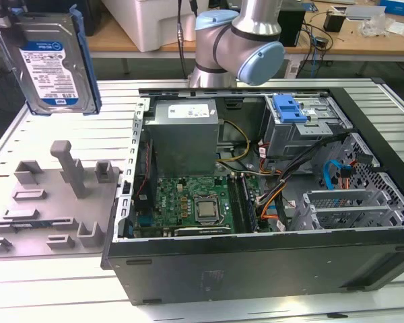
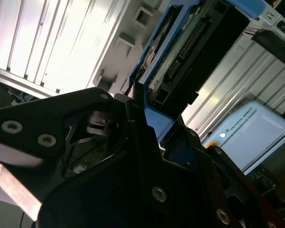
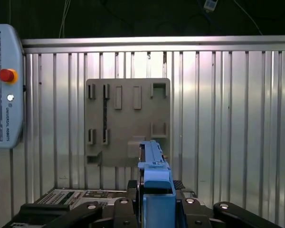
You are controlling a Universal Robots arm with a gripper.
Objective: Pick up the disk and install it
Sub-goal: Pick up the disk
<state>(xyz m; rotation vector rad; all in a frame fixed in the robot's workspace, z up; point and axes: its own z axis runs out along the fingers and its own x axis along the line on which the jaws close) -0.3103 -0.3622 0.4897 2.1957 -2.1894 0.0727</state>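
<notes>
**Disk clamped in the gripper, held in the air to one side of the open computer case**

Your gripper (image 3: 155,189) is closed tight on the disk (image 1: 52,60). Its black fingers (image 2: 142,142) press against the blue carrier frame (image 3: 154,164) from both sides, as both wrist views show. In the first wrist view you look along the disk edge-on, with the blue frame standing upright between the fingers.

In the exterior view the disk hangs off the table, tilted, with its white-and-blue label facing the camera. It sits to the exterior view's left of the computer case (image 1: 256,269), well apart from it and higher than the case's upper rim.

The case lies on its side with the panel off, on a slatted metal table (image 1: 60,286). Inside it:

- A grey power-supply box (image 1: 185,128) sits against the far wall.
- A green motherboard (image 1: 182,205) lies nearer the camera.
- A grey drive cage with a blue latch (image 1: 289,109) stands in the far corner, towards the exterior view's right.

The arm (image 1: 239,40) rises just behind the case. A grey fixture plate (image 1: 50,195) with raised holders lies on the table just beside the case, on the exterior view's left. A teach pendant (image 3: 4,85) shows in the first wrist view.
</notes>
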